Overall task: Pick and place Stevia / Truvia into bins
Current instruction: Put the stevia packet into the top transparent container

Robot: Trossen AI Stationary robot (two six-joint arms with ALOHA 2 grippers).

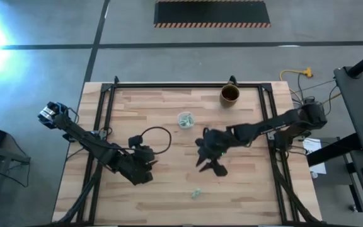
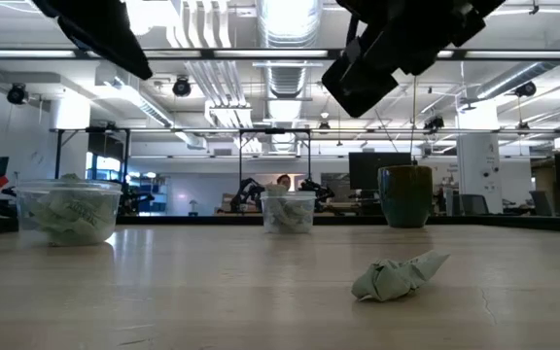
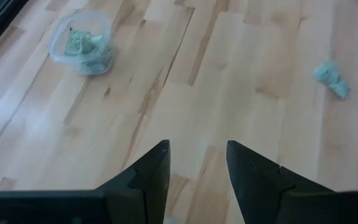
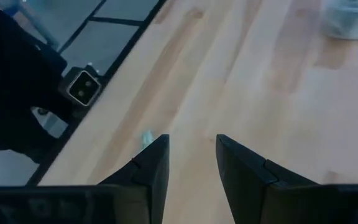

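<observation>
**Both arms up over table, one crumpled sachet loose on the wood**

Pale wooden plank table (image 1: 169, 195) with black metal frame rails. Left arm comes in from the left edge; left gripper (image 1: 145, 165) hangs above the table's left-centre, fingers (image 3: 151, 171) apart with bare wood showing in the gap, nothing held. Right arm reaches in from the right edge; right gripper (image 1: 210, 167) sits above table centre, fingers (image 4: 151, 165) parted with a gap between them, nothing between them, raised off the surface.

Brown-gold opaque mug (image 1: 230, 95) stands near the far edge, right of centre. One small round clear plastic cup (image 1: 185, 119) stands at mid-table toward the far side, pale green and white paper sachets inside it. Low view shows a second clear plastic cup (image 2: 67, 211) at the picture's left, also filled with sachets; can't find it in the high view.

One crumpled pale green sachet (image 1: 196, 193) lies flat on the wood near the near edge, well apart from both cups and from both grippers; also seen from left wrist (image 3: 332, 78).
</observation>
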